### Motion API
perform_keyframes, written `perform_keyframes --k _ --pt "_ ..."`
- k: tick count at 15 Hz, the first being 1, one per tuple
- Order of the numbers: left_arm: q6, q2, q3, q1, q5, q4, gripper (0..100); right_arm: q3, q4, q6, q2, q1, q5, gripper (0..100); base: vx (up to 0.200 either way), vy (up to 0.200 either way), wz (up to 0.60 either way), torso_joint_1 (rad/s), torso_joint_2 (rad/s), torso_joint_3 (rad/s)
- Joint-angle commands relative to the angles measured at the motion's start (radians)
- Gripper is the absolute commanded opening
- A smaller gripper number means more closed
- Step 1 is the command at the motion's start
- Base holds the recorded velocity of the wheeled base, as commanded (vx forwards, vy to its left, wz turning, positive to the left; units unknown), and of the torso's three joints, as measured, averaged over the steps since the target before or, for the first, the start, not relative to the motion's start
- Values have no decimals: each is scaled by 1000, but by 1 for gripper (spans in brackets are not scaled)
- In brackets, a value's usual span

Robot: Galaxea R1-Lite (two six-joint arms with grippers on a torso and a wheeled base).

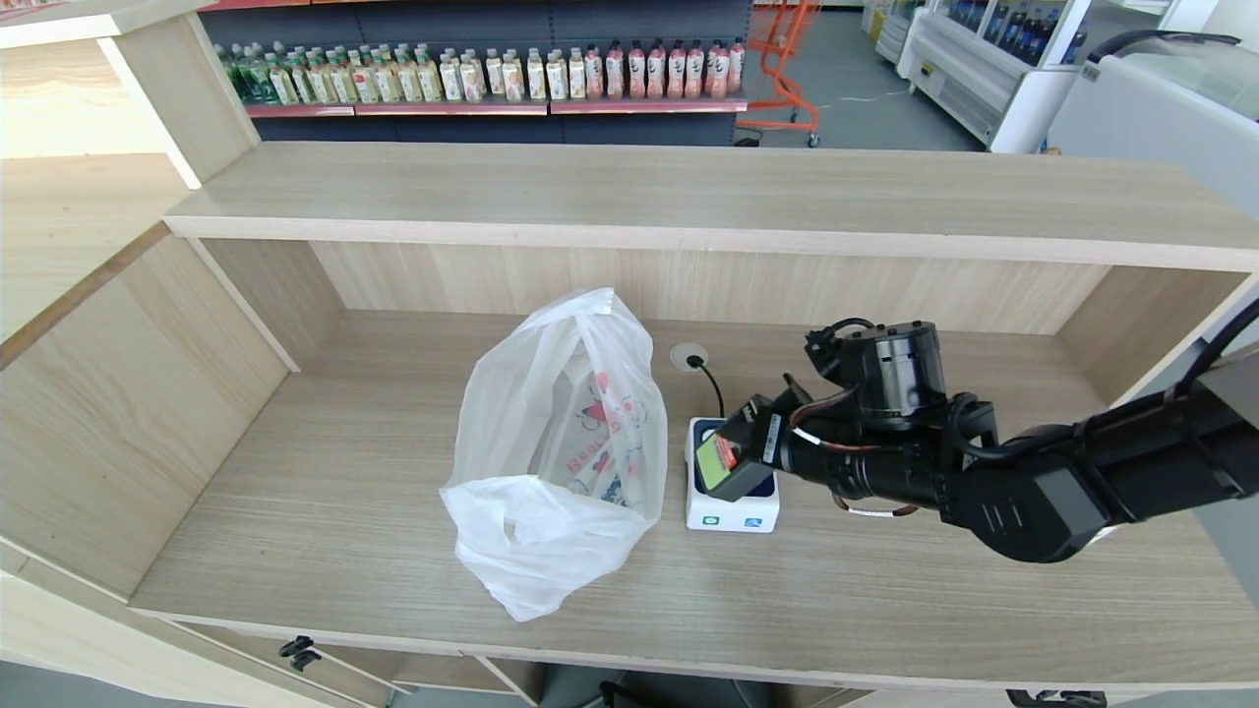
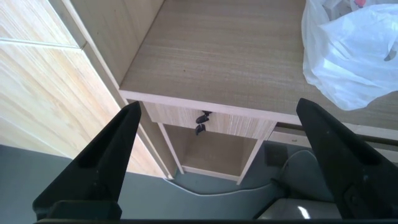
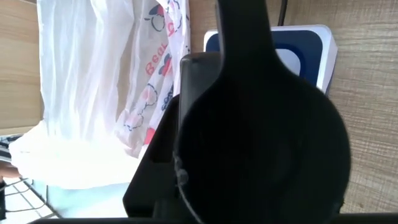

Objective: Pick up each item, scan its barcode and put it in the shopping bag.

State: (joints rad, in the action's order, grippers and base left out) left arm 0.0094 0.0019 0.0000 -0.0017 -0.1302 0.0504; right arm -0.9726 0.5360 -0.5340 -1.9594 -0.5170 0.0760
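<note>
My right end effector (image 1: pixel 733 454) is pinching a small box (image 1: pixel 716 460) by its end. The box's green and red face is tilted up, away from the scanner (image 1: pixel 733 513), and I judge I hold it this way so the window underneath can read the barcode. The box hangs just above the scanner's blue top. I cannot tell whether they touch.

The scanner sits around the middle of the bench (image 1: pixel 325 492), and its cable runs to a hole near the back edge. The shopping bag (image 1: pixel 551 452) stands just beside the scanner, on the side toward the bench's left edge, so the drop after scanning is a short one. Printed pictures show on the plastic.

My left end effector (image 2: pixel 217 109) is spread wide and holds nothing. It hangs off the near left corner of the bench, above the drawer handle (image 2: pixel 202 121), where it is out of the right arm's way.
</note>
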Motion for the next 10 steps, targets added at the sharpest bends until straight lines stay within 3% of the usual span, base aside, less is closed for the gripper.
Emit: perform_keyframes --k 1,4,7,10 --pt "0 0 0 0 0 0 100 -2 -5 5 -1 0 -1 0 0 0 0 0 0 0" --pt "0 0 0 0 0 0 100 0 1 17 23 3 -1 0 0 0 0 0 0 0" --pt "0 0 0 0 0 0 100 -2 116 -7 140 -21 8 0 0 0 0 0 0 0" --pt "0 0 0 0 0 0 100 121 45 319 352 -14 -16 0 0 0 0 0 0 0"
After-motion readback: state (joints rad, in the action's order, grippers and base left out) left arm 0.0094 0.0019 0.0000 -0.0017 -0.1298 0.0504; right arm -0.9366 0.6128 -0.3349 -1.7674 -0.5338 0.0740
